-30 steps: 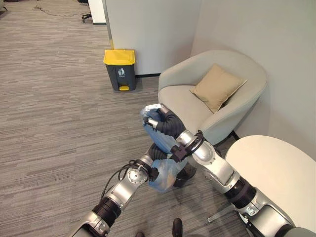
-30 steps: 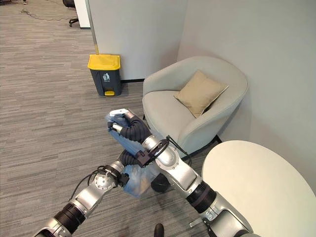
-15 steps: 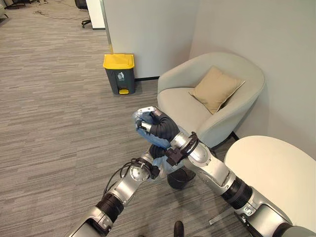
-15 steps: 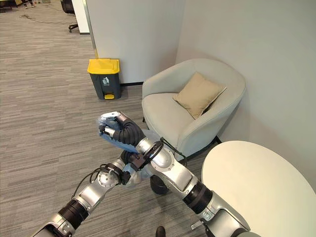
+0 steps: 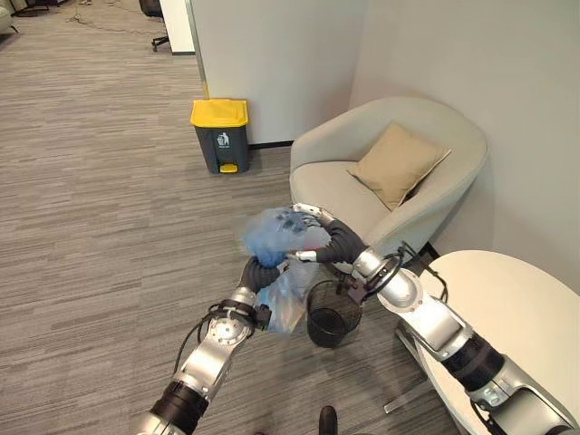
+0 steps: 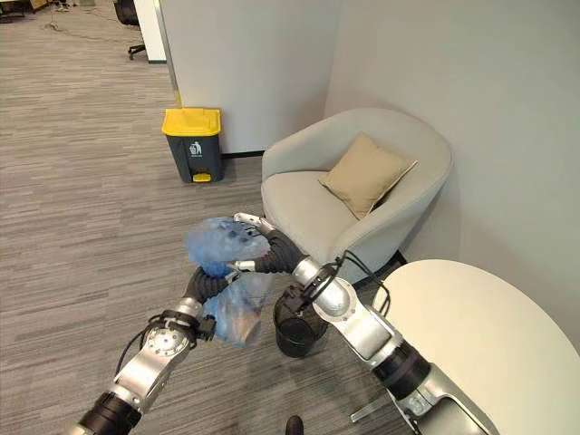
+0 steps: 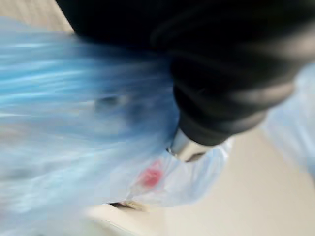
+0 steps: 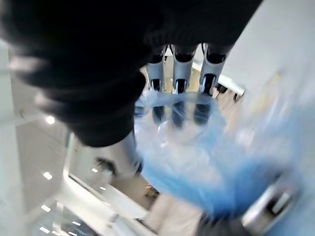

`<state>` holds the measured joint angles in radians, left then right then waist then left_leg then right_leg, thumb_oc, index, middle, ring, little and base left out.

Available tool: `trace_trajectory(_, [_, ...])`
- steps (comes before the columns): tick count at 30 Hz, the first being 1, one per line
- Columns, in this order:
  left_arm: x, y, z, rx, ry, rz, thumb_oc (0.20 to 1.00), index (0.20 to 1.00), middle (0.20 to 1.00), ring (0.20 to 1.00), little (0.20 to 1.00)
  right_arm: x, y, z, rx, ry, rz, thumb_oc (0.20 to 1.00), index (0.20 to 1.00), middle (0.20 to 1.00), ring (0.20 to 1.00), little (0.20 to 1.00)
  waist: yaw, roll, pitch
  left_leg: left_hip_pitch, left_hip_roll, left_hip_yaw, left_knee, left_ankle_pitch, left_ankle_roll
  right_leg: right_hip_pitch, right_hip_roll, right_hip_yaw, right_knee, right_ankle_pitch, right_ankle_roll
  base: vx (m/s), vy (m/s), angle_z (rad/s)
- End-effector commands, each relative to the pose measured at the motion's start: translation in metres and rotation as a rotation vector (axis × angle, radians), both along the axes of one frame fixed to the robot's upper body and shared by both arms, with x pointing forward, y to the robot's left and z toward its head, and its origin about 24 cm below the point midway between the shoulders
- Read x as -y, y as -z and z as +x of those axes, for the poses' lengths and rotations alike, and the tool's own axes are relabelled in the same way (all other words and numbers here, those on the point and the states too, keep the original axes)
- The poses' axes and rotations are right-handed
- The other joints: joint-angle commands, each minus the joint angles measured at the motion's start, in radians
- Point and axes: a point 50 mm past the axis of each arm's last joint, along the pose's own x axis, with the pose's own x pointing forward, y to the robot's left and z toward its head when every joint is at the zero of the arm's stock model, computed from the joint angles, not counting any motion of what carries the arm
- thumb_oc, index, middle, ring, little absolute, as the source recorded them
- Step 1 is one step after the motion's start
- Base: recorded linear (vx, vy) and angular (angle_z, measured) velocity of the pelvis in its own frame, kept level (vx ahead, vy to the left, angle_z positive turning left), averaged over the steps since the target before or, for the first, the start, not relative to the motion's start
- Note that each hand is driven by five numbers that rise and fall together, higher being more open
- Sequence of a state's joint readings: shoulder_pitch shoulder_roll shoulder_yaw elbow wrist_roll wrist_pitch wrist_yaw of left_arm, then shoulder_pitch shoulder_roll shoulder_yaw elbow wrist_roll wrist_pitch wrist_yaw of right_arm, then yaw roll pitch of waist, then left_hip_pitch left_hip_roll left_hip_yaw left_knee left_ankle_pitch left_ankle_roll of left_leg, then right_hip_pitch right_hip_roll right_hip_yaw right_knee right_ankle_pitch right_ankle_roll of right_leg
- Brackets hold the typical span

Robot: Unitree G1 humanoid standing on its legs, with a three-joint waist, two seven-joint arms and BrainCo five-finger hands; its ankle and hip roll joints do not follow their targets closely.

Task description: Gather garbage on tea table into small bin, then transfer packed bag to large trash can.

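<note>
Held blue bag point(image 5: 272, 237) up above small wire bin point(image 5: 332, 314), right hand point(image 5: 313, 237) fingers letting go of its top; left hand point(image 6: 207, 283) fingers gripping it lower down. Armchair point(image 5: 381, 181) just behind, yellow-lidded trash can point(image 5: 220, 134) well apart by wall, desk point(image 5: 507, 308) beside bin.

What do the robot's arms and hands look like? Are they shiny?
Yes! Both arms are shiny silver-grey metal with black bands. Each wrist wears a dark ribbed cover, like a bendy hose. The right hand has silver fingers with dark tips, and thin black cables loop beside its wrist. The left hand looks alike.

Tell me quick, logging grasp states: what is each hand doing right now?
Left hand: fingers gripping the blue bag.
Right hand: letting go of the bag's bunched top.
</note>
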<state>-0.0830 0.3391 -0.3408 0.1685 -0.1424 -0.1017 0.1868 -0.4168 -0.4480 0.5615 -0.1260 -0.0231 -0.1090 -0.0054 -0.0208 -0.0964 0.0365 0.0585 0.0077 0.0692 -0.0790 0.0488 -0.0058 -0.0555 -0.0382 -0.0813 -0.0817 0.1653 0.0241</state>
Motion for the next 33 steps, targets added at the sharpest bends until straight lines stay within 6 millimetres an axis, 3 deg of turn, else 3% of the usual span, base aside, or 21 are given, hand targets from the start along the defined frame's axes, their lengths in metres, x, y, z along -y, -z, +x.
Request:
trace_trajectory(1, [-0.010,-0.027,0.012,0.144,-0.044,-0.080,0.200,0.200,0.200,0.200,0.200,0.010,-0.042,-0.010,0.287,0.050,0.046,1.000,1.000,1.000,1.000,1.000,0.008,0.004,0.002,0.010,0.002,0.002,0.002,-0.099,-0.021,0.093,-0.047,-0.013,0.055,-0.193,0.098,0.00,0.000,0.00])
trace_trajectory(4, [-0.021,-0.020,0.006,0.114,-0.080,-0.079,0.200,0.200,0.200,0.200,0.200,0.022,-0.036,-0.011,0.281,0.100,0.030,1.000,1.000,1.000,1.000,1.000,0.005,0.007,-0.001,0.011,0.004,0.002,0.001,-0.097,-0.022,0.095,-0.046,-0.012,0.052,-0.193,0.098,0.00,0.000,0.00])
trace_trajectory(6, [-0.040,-0.007,-0.004,0.061,-0.142,-0.073,0.200,0.200,0.200,0.200,0.200,0.047,-0.021,-0.011,0.221,0.193,-0.002,1.000,1.000,1.000,1.000,1.000,0.000,0.009,-0.005,0.011,0.005,0.003,0.001,-0.095,-0.024,0.099,-0.047,-0.015,0.050,-0.194,0.098,0.00,-0.016,0.01])
trace_trajectory(9, [-0.067,0.016,-0.022,-0.050,-0.229,-0.070,0.200,0.200,0.200,0.200,0.200,0.086,0.024,-0.013,-0.014,0.333,-0.019,1.000,1.000,1.000,1.000,1.000,-0.005,0.014,-0.007,0.010,0.009,0.005,0.001,-0.091,-0.028,0.101,-0.047,-0.024,0.047,-0.194,0.099,-0.02,-0.043,0.03])
trace_trajectory(10, [-0.085,0.029,-0.036,-0.120,-0.282,-0.082,0.200,0.200,0.200,0.200,0.200,0.115,0.066,-0.020,-0.222,0.447,-0.026,1.000,1.000,1.000,1.000,1.000,-0.008,0.017,-0.002,0.008,0.009,0.004,0.002,-0.087,-0.030,0.100,-0.046,-0.027,0.049,-0.196,0.099,-0.03,-0.044,-0.03])
trace_trajectory(11, [-0.092,0.033,-0.041,-0.144,-0.299,-0.079,0.200,0.200,0.200,0.200,0.200,0.124,0.078,-0.024,-0.290,0.480,-0.023,1.000,1.000,1.000,1.000,1.000,-0.009,0.018,0.001,0.007,0.010,0.004,0.002,-0.086,-0.030,0.100,-0.045,-0.029,0.050,-0.197,0.098,-0.05,-0.048,0.01])
trace_trajectory(12, [-0.104,0.040,-0.050,-0.179,-0.330,-0.071,0.200,0.200,0.200,0.200,0.200,0.140,0.104,-0.032,-0.407,0.549,-0.031,1.000,1.000,1.000,1.000,1.000,-0.009,0.021,0.005,0.006,0.011,0.003,0.003,-0.084,-0.032,0.099,-0.044,-0.032,0.052,-0.198,0.098,-0.03,-0.035,0.01])
trace_trajectory(18, [-0.133,0.057,-0.079,-0.283,-0.414,-0.057,0.200,0.200,0.200,0.200,0.200,0.174,0.158,-0.063,-0.677,0.703,-0.031,1.000,1.000,1.000,1.000,1.000,-0.005,0.025,0.018,0.003,0.015,-0.007,0.007,-0.079,-0.039,0.102,-0.042,-0.045,0.056,-0.209,0.092,-0.02,-0.035,-0.03])
trace_trajectory(23, [-0.149,0.072,-0.108,-0.375,-0.496,-0.040,0.200,0.200,0.200,0.200,0.200,0.192,0.173,-0.078,-0.749,0.801,-0.013,1.000,1.000,1.000,1.000,1.000,0.008,0.028,0.046,-0.013,0.020,-0.027,0.042,-0.084,-0.041,0.099,-0.037,-0.049,0.069,-0.220,0.084,-0.04,-0.044,0.06])
trace_trajectory(28, [-0.151,0.070,-0.099,-0.350,-0.526,-0.058,0.200,0.200,0.200,0.200,0.200,0.200,0.169,-0.071,-0.716,0.867,0.025,1.000,1.000,1.000,1.000,1.000,0.029,0.017,0.117,-0.162,0.018,-0.023,0.188,-0.085,-0.074,0.060,-0.061,-0.111,0.077,-0.220,0.075,-0.15,-0.044,0.38])
trace_trajectory(33, [-0.147,0.068,-0.087,-0.330,-0.505,-0.048,0.200,0.200,0.200,0.200,0.200,0.202,0.172,-0.071,-0.719,0.902,0.029,1.000,1.000,1.000,1.000,1.000,0.020,0.015,0.136,-0.208,0.066,0.118,0.238,-0.092,-0.060,0.039,-0.090,-0.194,0.083,-0.214,0.076,-0.04,0.030,0.62])
